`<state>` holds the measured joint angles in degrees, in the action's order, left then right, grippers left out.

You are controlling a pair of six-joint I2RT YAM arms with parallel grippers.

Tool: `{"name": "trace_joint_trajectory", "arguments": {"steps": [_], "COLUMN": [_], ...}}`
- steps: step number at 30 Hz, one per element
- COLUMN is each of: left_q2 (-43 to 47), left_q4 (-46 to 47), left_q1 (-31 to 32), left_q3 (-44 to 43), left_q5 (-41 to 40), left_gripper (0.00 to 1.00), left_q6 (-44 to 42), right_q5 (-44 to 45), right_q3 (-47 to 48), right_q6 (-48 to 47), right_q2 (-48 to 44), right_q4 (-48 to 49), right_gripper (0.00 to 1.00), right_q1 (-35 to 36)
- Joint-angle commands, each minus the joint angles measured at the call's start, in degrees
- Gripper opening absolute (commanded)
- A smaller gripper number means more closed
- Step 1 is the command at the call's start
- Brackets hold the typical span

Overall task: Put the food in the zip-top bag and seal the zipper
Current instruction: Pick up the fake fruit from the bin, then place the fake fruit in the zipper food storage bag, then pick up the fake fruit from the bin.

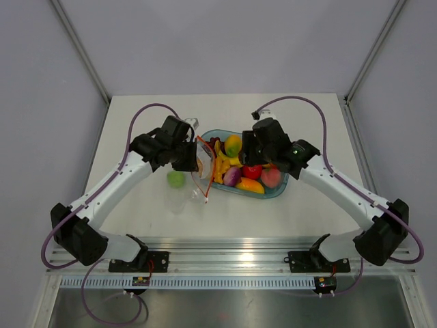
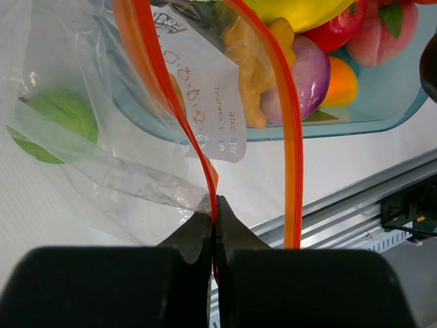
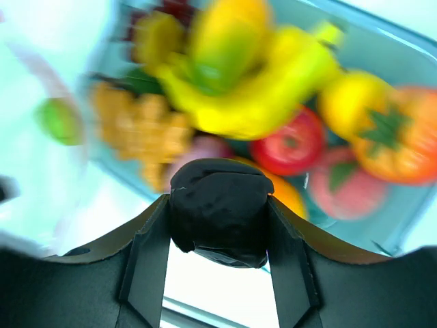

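Arms reach in from the near edge of the table [image 1: 136, 219], two of them, bent at the elbow and meeting around its middle. From above, the left gripper [image 1: 193, 156] sits at the left end of the tray [image 1: 263, 194]. One clear bag [image 1: 203, 172] droops from it toward the table. One green fruit [image 1: 176, 178] shows where the bag droops. The right gripper [image 1: 249, 158] hangs high over the tray's middle. The food [image 1: 233, 145] fills the tray, at least seven pieces. This view hides both sets of fingertips.

The left wrist camera gives what the overhead one cannot. The left gripper [image 2: 215, 205] is pressed together, pinching the zipper [image 2: 205, 171] of the bag [image 2: 123, 174]. A second orange-red strand runs apart from it on the right, so the mouth gapes. The green fruit [image 2: 58, 123] shows through the plastic, and whether it lies inside or behind the bag I cannot tell. Beyond stands the tray [image 2: 369, 119], with a purple piece [image 2: 307, 75] and a knobbly yellow piece [image 2: 249, 68] against its wall.

The right wrist camera is blurred. It shows the right gripper [image 3: 217, 201] tilted down over the food [image 3: 273, 96], its two fingers [image 3: 147, 260] clamped against one dark lump [image 3: 218, 215] that touches both. What that lump is cannot be made out.
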<state>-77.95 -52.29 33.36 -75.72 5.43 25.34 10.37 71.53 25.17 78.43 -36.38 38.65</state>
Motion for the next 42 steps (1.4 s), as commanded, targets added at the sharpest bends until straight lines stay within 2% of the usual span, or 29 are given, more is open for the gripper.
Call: {"name": "trace_joint_trajectory", "arguments": {"steps": [1,7,15,17,18,19,20,23,26,30,34,40,42], "left_q2": [0.26,1.31,2.63,2.81,2.89,2.89,2.98,3.42,3.51,3.16,2.81,2.45,2.54], "left_q4": [1.93,0.97,0.96,0.96,0.96,0.88,0.88,0.79,0.96,1.31,1.67,1.58,1.75], "left_q1": [0.30,0.30,0.30,0.30,0.30,0.30,0.30,0.21,0.21,0.21,0.21,0.21,0.21], "left_q3": [-1.88,-2.06,-1.97,-2.24,-2.32,-2.50,-2.59,-2.59,-2.41,-2.15,-2.24,-2.32,-1.89], "left_q5": [0.63,-0.59,-0.25,0.02,0.02,0.37,0.37,0.54,0.19,0.45,0.63,0.37,0.28], "left_gripper": [0.00,0.00,0.00,0.00,0.00,0.00,0.00,0.00,0.00,0.00,0.00,0.00,0.00], "left_q6": [0.41,0.06,0.14,0.14,-0.03,0.06,0.06,-0.03,-0.03,0.14,0.15,-0.29,-0.29], "right_q5": [-0.60,-4.48,-9.22,-10.19,-10.20,-9.93,-9.50,-6.43,-2.47,7.70,16.34,14.95,12.06], "right_q3": [7.04,14.50,18.39,19.00,19.52,20.31,20.41,19.53,18.56,16.37,9.71,-1.46,-2.62], "right_q6": [0.67,1.29,1.37,1.46,1.20,1.20,1.02,0.94,-0.03,-0.91,0.40,1.47,0.06], "right_q2": [2.07,8.75,16.21,17.80,18.24,18.51,18.42,16.50,14.30,10.79,5.69,-1.61,-2.32], "right_q4": [1.83,5.79,7.73,7.82,7.38,6.94,6.50,6.59,5.89,3.78,2.02,2.36,2.11], "right_gripper": [0.42,0.43,0.48,0.55,0.62,0.75,0.81,0.86,0.87,0.86,0.85,0.85,0.90], "right_q1": [4.84,9.68,12.32,12.67,12.59,13.11,13.11,13.11,13.03,12.94,10.14,-3.55,-6.91]}}
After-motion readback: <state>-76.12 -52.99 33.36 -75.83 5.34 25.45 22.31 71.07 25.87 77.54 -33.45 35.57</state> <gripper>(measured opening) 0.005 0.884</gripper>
